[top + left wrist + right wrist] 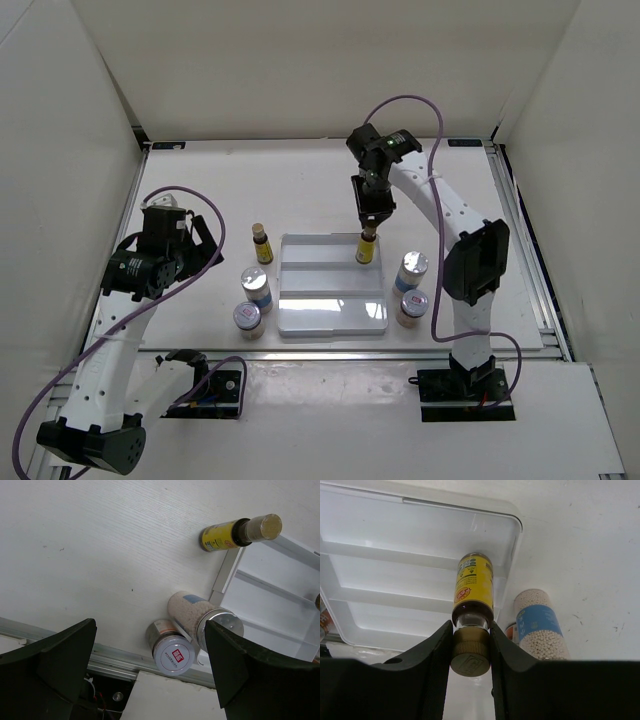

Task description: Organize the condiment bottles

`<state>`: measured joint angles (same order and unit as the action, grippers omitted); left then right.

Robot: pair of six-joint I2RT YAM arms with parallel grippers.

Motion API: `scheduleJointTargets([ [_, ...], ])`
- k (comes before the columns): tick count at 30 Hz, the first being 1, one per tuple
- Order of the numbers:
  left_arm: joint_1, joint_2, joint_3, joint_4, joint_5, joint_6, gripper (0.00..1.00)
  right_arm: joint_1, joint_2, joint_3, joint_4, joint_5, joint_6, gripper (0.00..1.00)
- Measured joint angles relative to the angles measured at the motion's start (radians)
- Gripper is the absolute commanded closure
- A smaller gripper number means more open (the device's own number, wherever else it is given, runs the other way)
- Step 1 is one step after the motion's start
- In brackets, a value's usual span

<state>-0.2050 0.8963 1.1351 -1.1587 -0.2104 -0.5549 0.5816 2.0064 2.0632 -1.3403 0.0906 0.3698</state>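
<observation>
My right gripper (368,222) is shut on the cap of a slim amber bottle (366,250) with a yellow label, upright at the right end of the white stepped rack's (330,318) back step. In the right wrist view the gripper (472,632) clamps this bottle (474,587) at cap and neck. The second amber bottle (262,243) stands left of the rack. A blue-white bottle (256,288) and a red-label bottle (247,319) stand at the rack's left, another blue-white one (411,270) and red one (412,306) at its right. My left gripper (150,680) is open and empty off to the left of the left pair.
The left wrist view shows the amber bottle (235,532), the blue-white bottle (200,617), the red-label bottle (170,647) and the rack's corner (227,572). A metal rail (60,635) runs along the table's near edge. White walls enclose the table.
</observation>
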Motion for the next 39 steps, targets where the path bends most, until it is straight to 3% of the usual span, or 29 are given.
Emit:
scheduleJointTargets([
  [19, 0.000, 0.000, 0.000, 0.000, 0.000, 0.000, 0.00, -0.010, -0.020, -0.007, 0.001, 0.084, 0.020, 1.00],
  [36, 0.000, 0.000, 0.000, 0.000, 0.000, 0.000, 0.00, -0.010, 0.064, 0.006, 0.005, 0.088, 0.020, 1.00],
  [39, 0.000, 0.000, 0.000, 0.000, -0.004, 0.001, 0.00, -0.010, 0.077, -0.003, 0.000, 0.083, 0.020, 0.90],
])
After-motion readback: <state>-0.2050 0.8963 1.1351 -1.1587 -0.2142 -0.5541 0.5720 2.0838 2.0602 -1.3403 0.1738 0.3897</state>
